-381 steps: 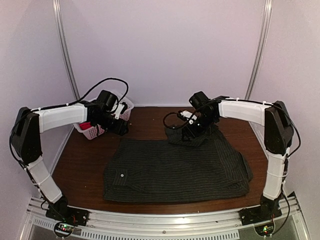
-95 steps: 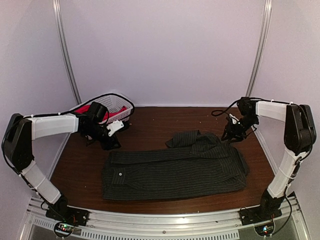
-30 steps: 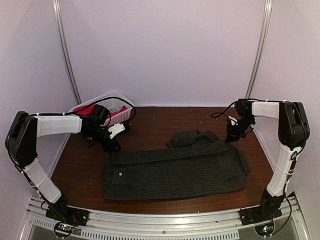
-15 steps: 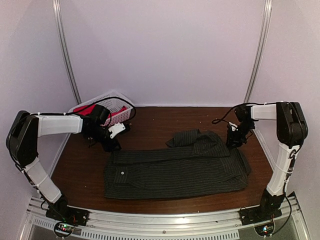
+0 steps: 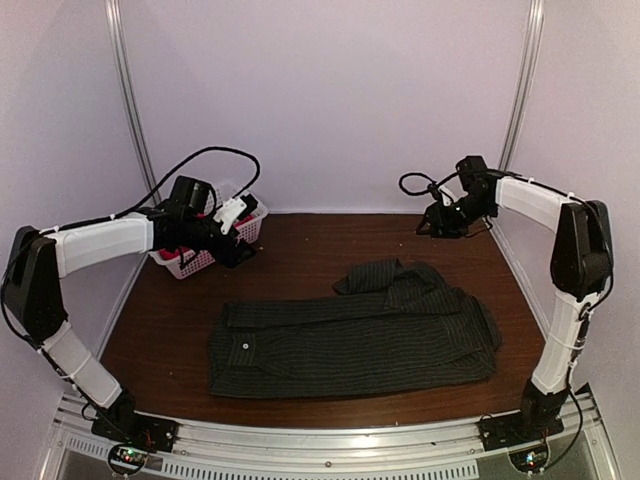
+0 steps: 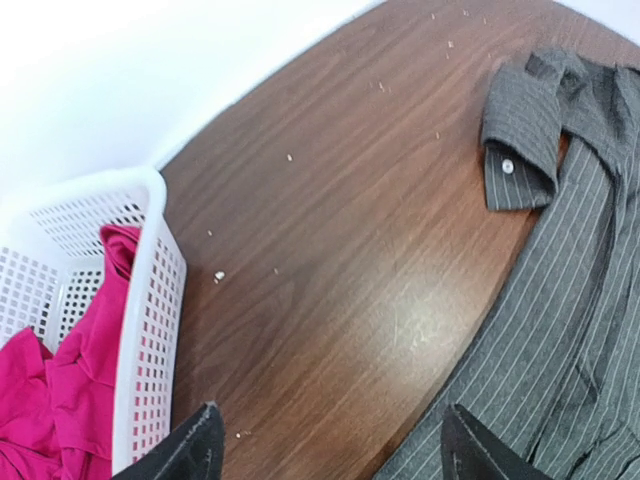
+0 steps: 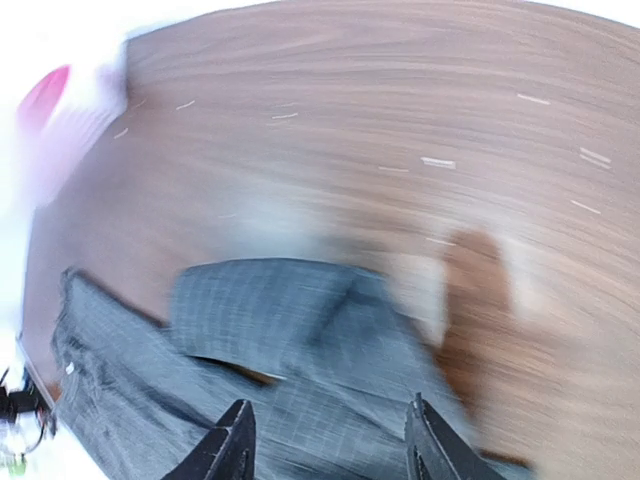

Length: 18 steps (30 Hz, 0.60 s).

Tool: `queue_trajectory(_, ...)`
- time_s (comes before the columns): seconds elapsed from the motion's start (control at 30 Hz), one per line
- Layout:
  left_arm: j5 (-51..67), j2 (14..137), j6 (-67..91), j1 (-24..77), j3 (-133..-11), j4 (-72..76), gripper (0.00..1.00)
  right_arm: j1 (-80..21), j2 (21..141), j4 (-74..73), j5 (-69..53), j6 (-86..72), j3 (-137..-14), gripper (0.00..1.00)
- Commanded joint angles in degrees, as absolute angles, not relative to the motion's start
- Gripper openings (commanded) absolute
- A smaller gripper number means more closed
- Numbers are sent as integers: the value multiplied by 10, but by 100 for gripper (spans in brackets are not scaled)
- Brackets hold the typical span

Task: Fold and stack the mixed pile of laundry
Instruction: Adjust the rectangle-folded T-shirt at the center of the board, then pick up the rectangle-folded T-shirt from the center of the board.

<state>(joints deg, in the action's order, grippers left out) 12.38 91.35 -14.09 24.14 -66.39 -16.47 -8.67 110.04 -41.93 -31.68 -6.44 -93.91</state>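
Wooden surface (image 5: 300,262) carries the pinstriped shirt (image 5: 350,340) partly folded at centre, red-pink T-shirt (image 6: 60,370) lies in the white basket (image 6: 150,300) at far left, left end effector (image 6: 330,445) and right end effector (image 7: 328,440) both spread

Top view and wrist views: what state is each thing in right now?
pinstriped shirt: partly folded, flat on the table.
white lattice basket: upright, not empty.
red-pink T-shirt: crumpled inside the basket.
left fingers: open, empty.
right fingers: open, empty.
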Motion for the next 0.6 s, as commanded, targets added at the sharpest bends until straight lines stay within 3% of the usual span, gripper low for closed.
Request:
queue_trajectory(0.0,132,901,-111,239,-677,-131,78,-160,1160,-442,-358,-55,-978,53)
queue_trajectory(0.17,133,893,-112,239,-668,-136,80,-194,1197,-450,-356,-80,-991,56)
queue_trajectory(0.33,136,894,-124,239,-669,-139,80,-201,1235,-453,-355,-73,-993,71)
queue_trajectory(0.57,137,903,-143,239,-678,-149,82,-201,1273,-435,-376,-45,-980,70)
